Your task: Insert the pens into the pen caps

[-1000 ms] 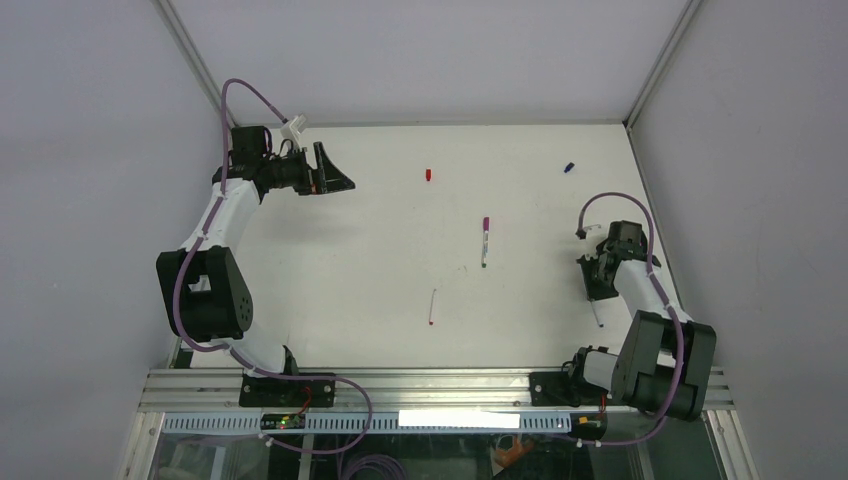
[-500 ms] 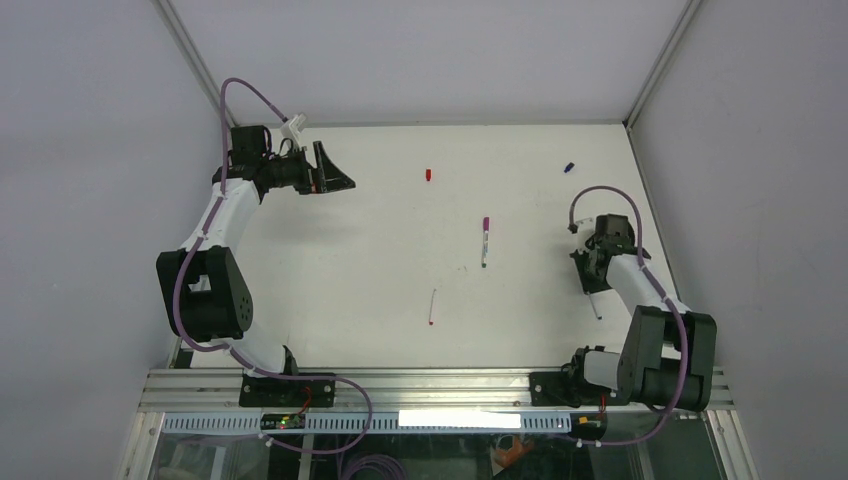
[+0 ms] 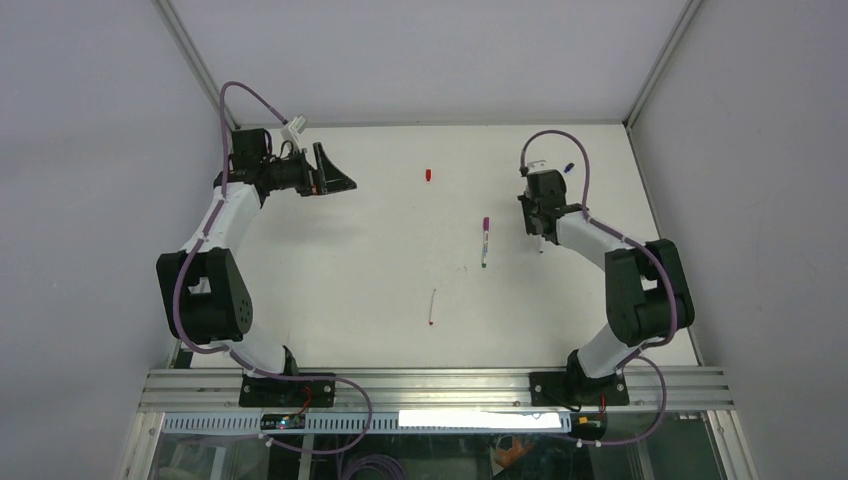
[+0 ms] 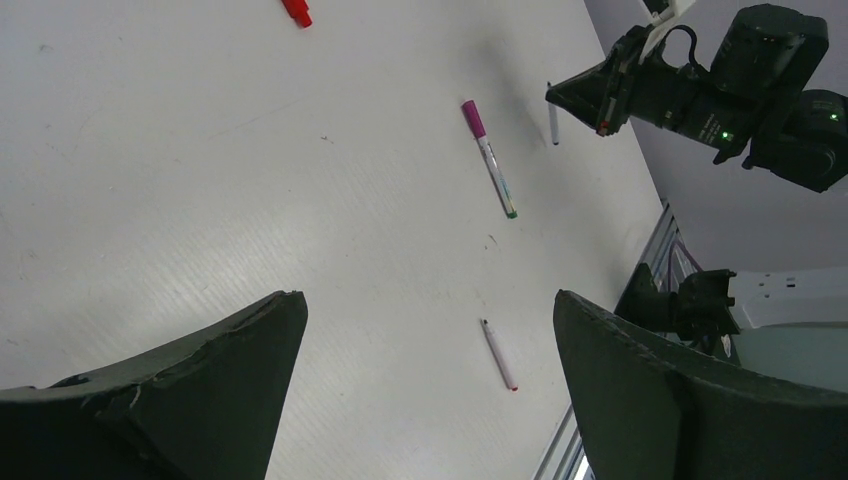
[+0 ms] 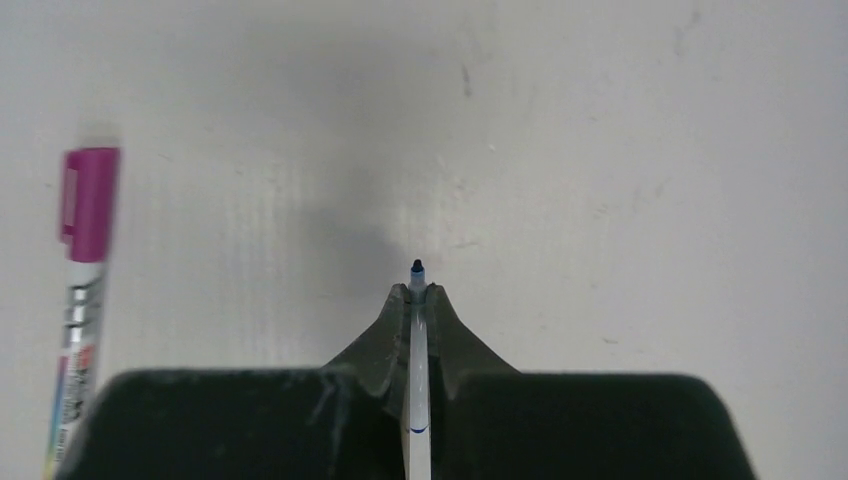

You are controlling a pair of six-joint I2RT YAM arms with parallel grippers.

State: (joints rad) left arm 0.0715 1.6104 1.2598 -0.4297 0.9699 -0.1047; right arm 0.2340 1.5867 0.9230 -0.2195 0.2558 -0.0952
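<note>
A blue-tipped pen in the tightly clamped tool, magenta-capped pen far left.

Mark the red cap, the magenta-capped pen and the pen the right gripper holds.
red cap (image 3: 428, 174): top external view, middle of the cap.
magenta-capped pen (image 3: 485, 243): top external view, middle of the barrel.
blue-tipped pen (image 5: 417, 330): right wrist view, pale barrel just below the dark tip.
</note>
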